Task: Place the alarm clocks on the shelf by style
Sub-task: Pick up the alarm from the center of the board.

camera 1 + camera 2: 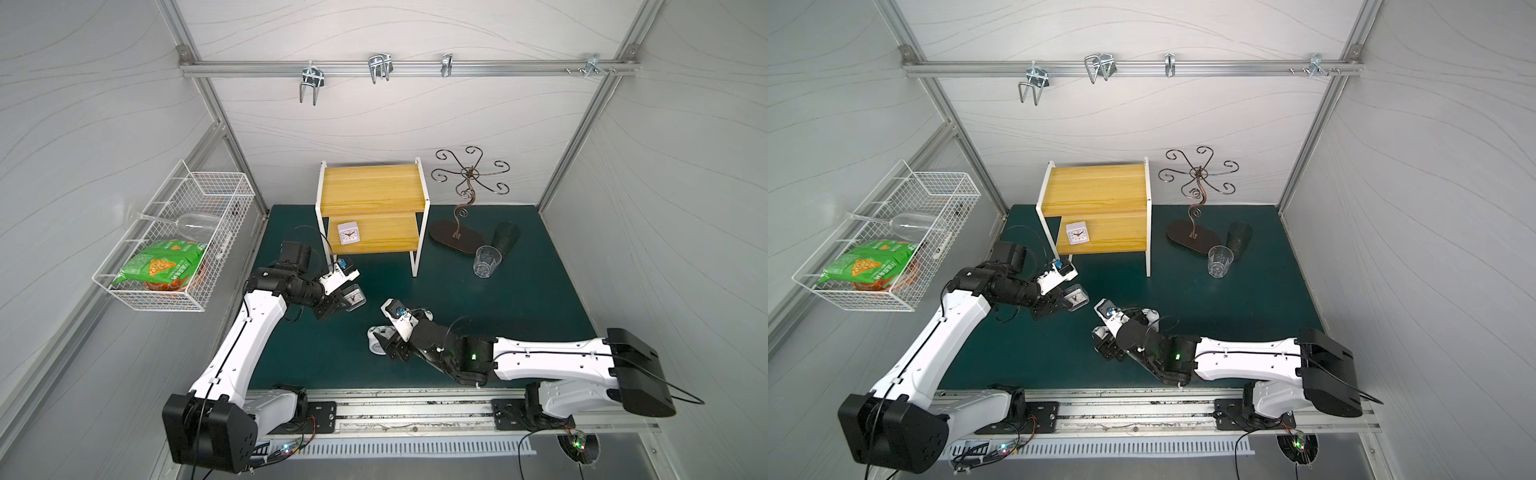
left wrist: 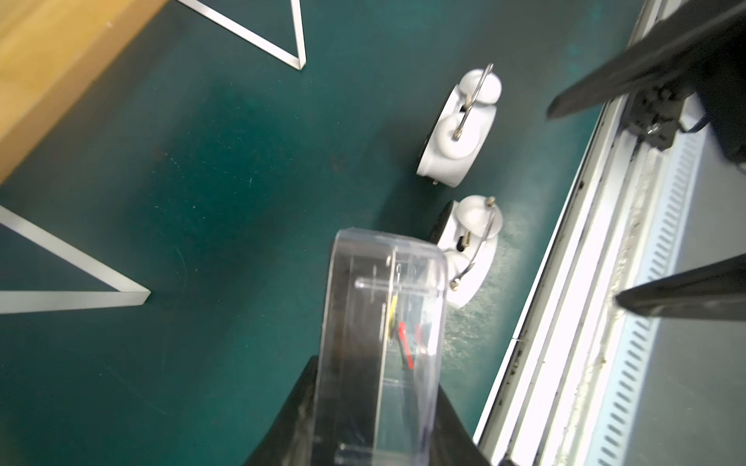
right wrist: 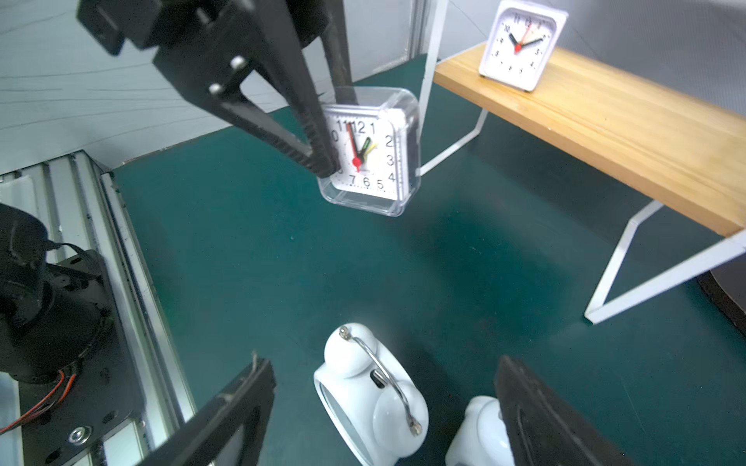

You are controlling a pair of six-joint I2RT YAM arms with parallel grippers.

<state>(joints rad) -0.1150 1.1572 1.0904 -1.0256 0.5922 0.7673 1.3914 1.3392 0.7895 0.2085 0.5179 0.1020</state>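
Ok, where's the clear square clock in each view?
Top view: clear square clock left of centre, in front of the shelf.
Top view: likewise.
Left wrist: close up, nearer than two round clocks.
Right wrist: by the shelf's white leg.
Shared landmark: the shelf's yellow boards.

Your top views look steeply down over the whole surface (image 1: 519, 299); both wrist views, close in, share the clear-cased clock (image 3: 375, 169).
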